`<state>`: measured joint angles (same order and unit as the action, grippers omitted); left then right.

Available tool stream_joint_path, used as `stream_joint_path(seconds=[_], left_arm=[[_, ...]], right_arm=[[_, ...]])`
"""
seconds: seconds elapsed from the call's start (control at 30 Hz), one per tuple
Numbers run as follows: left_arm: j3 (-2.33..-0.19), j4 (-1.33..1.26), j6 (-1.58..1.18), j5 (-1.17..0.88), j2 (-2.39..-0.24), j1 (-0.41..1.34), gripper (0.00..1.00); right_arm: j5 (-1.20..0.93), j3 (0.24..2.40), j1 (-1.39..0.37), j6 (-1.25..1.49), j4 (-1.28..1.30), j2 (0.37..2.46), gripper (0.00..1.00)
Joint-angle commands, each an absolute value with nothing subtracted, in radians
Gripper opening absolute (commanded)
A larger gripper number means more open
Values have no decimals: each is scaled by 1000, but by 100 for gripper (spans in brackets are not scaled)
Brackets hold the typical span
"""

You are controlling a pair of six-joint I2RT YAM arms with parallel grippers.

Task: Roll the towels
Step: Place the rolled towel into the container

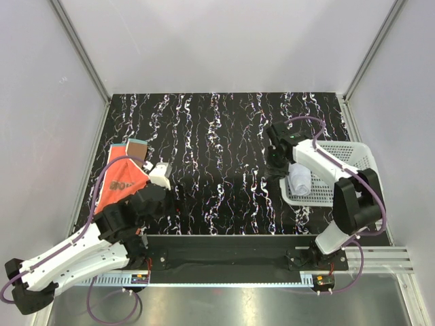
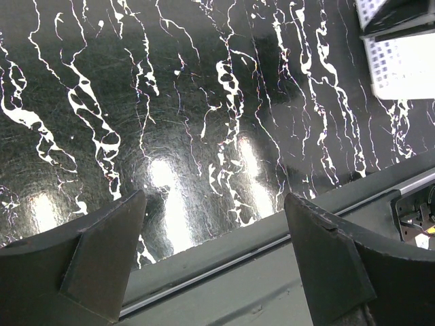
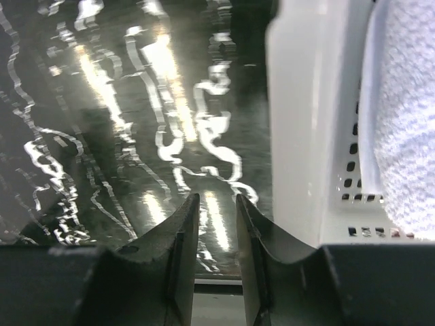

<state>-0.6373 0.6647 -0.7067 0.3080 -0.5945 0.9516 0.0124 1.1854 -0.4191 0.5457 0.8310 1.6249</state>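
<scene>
The orange towel (image 1: 124, 179) lies spread at the table's left edge, with a brown corner (image 1: 136, 148) turned up at its far end. My left gripper (image 1: 156, 178) hovers just to its right, open and empty; in the left wrist view its gripper (image 2: 214, 197) frames only bare table and the near table edge. The white towel (image 1: 300, 182) sits rolled inside the white basket (image 1: 353, 153). My right gripper (image 1: 275, 163) is outside the basket's left wall. In the right wrist view its jaws (image 3: 216, 198) stand narrowly apart with nothing between, the white towel (image 3: 408, 136) behind the wall.
The black marbled table (image 1: 224, 156) stretches between the two arms. The basket wall (image 3: 306, 136) rises close to the right of my right fingers. A grey rail (image 2: 238, 272) runs along the near table edge. Side walls enclose the table left and right.
</scene>
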Motion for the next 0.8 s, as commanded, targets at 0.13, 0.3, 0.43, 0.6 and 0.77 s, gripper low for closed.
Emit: stream_joint_path(seconds=[0.13, 0.3, 0.43, 0.6, 0.77], left_arm=[[-649, 644, -703, 331, -581, 950, 89], [-650, 650, -704, 333, -583, 950, 89], [-655, 661, -710, 341, -584, 950, 91], [-676, 715, -741, 411, -613, 948, 93], [-758, 798, -770, 494, -682, 922, 98]], right_arm=[[60, 1137, -324, 477, 879, 1525, 36], [86, 1126, -310, 456, 891, 1523, 37], [124, 1088, -275, 446, 896, 1519, 38], [124, 1066, -230, 440, 882, 1493, 39], [48, 1086, -232, 440, 867, 1479, 41]])
